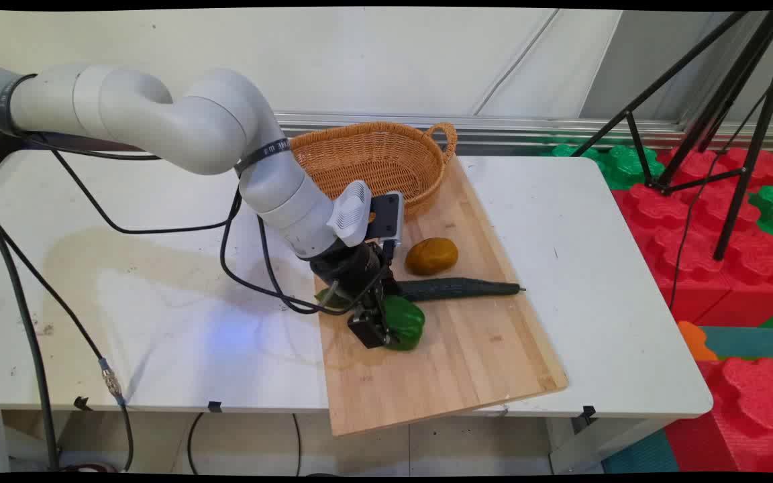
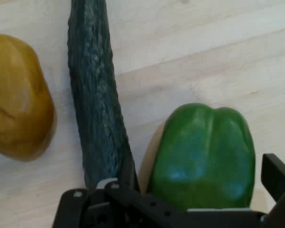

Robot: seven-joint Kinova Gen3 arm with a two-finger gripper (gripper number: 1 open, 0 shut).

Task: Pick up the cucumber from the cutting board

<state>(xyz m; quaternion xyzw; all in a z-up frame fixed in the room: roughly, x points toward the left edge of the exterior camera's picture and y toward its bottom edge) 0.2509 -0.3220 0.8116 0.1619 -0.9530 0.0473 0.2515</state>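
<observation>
Spread jaws of the black two-finger gripper [image 1: 378,330] stand on both sides of the glossy green bell pepper [image 2: 204,152], which lies on the light wooden board [image 1: 467,355] just beside the long dark green cucumber [image 2: 92,95], with the brownish-yellow potato [image 2: 16,95] beyond it.

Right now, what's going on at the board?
The gripper is down on the wooden board, with its jaws set on either side of the green pepper. They are open, not clamped on it. The cucumber lies just beside the pepper, and the potato is beyond it. The wicker basket sits at the board's far end.
</observation>
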